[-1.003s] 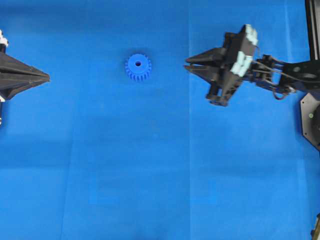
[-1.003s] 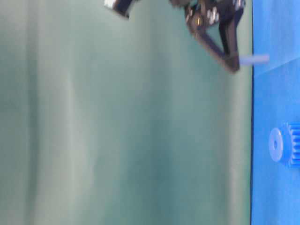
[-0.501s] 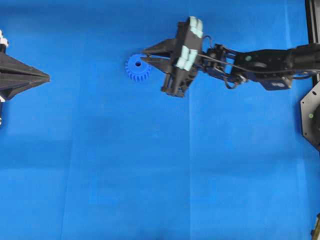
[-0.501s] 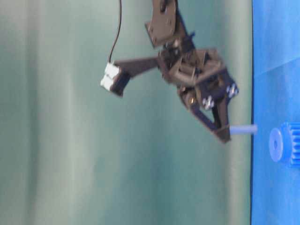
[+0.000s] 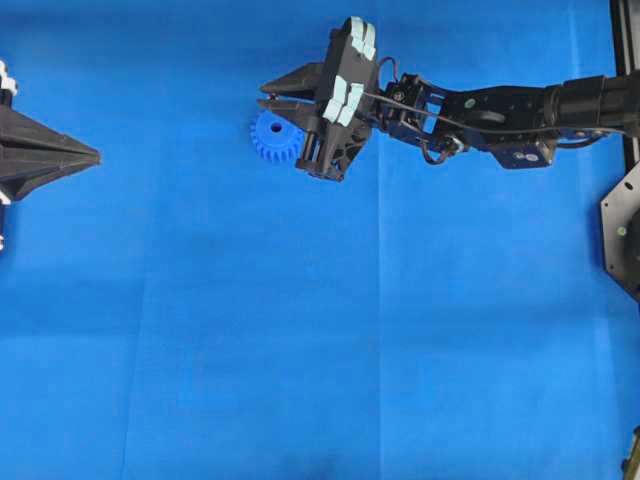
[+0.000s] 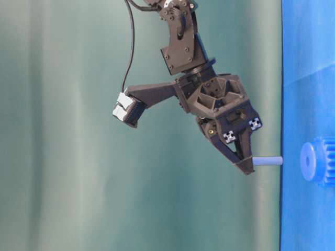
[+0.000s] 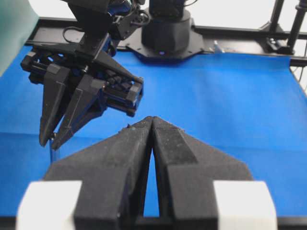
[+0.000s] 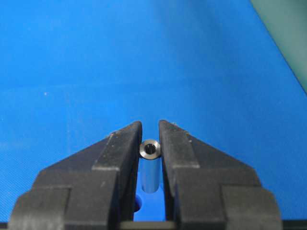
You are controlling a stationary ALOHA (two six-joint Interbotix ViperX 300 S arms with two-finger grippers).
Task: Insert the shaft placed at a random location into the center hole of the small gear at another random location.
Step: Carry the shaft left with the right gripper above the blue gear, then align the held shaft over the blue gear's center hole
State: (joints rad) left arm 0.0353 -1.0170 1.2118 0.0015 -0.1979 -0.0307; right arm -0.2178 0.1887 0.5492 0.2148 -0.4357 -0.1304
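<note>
The small gear (image 5: 268, 142), bright blue and toothed, lies on the blue cloth, partly covered from above by my right gripper (image 5: 263, 95). That gripper (image 8: 150, 123) is shut on the shaft (image 8: 150, 150), a short light-blue pin held between the fingers. In the table-level view the shaft (image 6: 267, 161) sticks out of the right gripper (image 6: 245, 166) and points at the gear's hub (image 6: 308, 162), with a small gap between them. The center hole (image 6: 306, 161) shows plainly as a dark spot. My left gripper (image 5: 95, 155) rests far left, shut and holding nothing (image 7: 152, 119).
Blue cloth (image 5: 300, 330) covers the whole table. The right arm (image 5: 490, 105) stretches across from the right edge. A black base plate (image 5: 622, 235) sits at the right border. A green curtain (image 6: 78, 157) is the backdrop.
The right gripper has carried the shaft left from the right side to above the gear, lining it up with the hub. The left gripper has not moved.
</note>
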